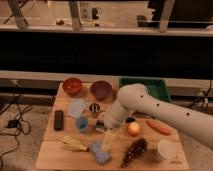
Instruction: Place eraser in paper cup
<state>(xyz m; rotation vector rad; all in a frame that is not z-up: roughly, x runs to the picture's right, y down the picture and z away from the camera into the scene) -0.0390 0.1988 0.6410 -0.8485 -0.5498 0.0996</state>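
Observation:
The eraser (58, 120) is a small flat black block lying at the left side of the wooden table (55, 156). The paper cup (165, 149), off-white with a wide rim, stands upright near the front right corner. My white arm reaches in from the right across the middle of the table. Its gripper (101, 125) hangs well above the table just right of a small blue cup (82, 124), about a hand's length right of the eraser and far left of the paper cup. Nothing shows in the gripper.
A red bowl (72, 86), a purple bowl (101, 90) and a green tray (150, 85) line the back. A pale blue lid (77, 107), steel cup (94, 107), apple (133, 129), carrot (158, 127), banana (74, 145), blue sponge (100, 151) and grapes (134, 150) crowd the table.

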